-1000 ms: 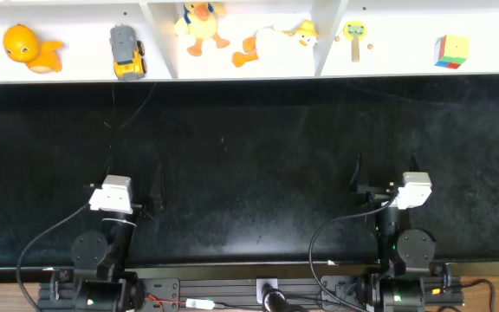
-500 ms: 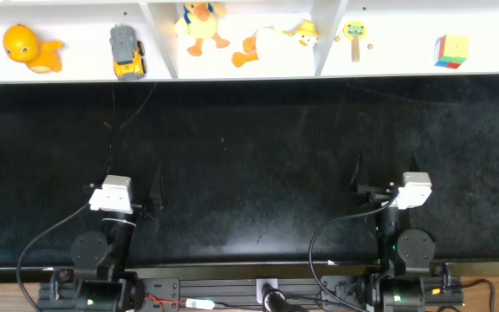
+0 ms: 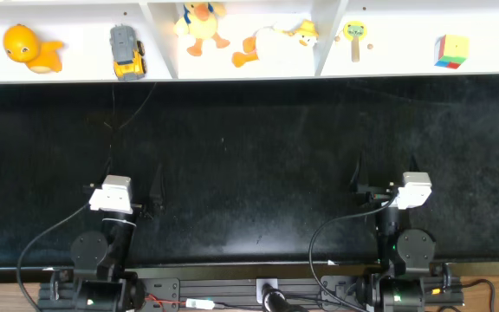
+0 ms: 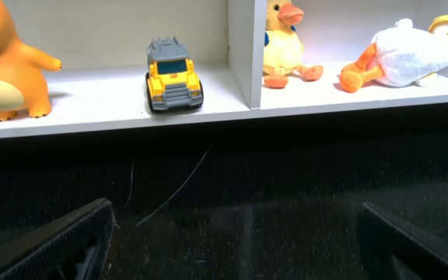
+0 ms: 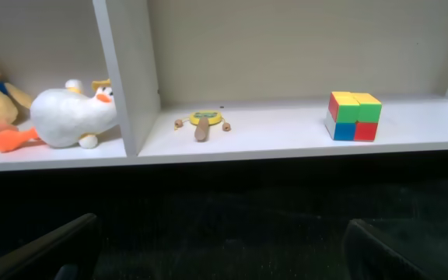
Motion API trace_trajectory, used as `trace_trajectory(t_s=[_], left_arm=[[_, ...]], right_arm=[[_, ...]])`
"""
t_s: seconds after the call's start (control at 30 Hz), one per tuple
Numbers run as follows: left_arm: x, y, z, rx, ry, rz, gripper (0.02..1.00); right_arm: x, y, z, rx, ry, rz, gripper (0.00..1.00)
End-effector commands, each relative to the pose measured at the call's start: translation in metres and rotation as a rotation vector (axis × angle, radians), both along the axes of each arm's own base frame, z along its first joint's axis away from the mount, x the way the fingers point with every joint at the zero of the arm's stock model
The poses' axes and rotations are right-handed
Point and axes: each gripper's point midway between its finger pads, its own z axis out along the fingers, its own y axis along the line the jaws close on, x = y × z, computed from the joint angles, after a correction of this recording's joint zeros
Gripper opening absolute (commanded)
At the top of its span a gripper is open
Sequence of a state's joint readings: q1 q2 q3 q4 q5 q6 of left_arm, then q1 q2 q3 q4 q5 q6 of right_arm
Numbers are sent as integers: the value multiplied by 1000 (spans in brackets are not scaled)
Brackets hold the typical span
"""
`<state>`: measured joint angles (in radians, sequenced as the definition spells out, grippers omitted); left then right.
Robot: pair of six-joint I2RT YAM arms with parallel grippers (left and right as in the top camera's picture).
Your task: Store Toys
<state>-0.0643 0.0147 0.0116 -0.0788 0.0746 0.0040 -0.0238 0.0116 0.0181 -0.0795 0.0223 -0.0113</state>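
Black matting (image 3: 249,139) covers the worktop, and a white shelf (image 3: 232,71) runs along its 12 o'clock edge. The toys all sit in it: an orange dinosaur (image 3: 31,47) and a yellow truck (image 3: 127,52) in the 11 o'clock bay, a yellow plush duck (image 3: 201,26) beside a white plush duck (image 3: 271,43) in the middle, and a small rattle (image 3: 354,36) and a colour cube (image 3: 451,50) in the 1 o'clock bay. The left gripper (image 3: 134,184) at 7 o'clock and the right gripper (image 3: 385,178) at 5 o'clock hang over the mat, fingers spread wide, holding nothing.
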Motion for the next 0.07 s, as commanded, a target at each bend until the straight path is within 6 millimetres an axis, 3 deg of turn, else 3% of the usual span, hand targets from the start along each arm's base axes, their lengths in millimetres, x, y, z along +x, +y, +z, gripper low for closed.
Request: trace_trajectory(t_s=[0.03,0.07], left_arm=[[0,2,1,15,-9,9,998],[0,2,1,15,-9,9,998]], right_arm=[[0,2,-4,5,4,10,996],[0,2,-4,5,4,10,998]])
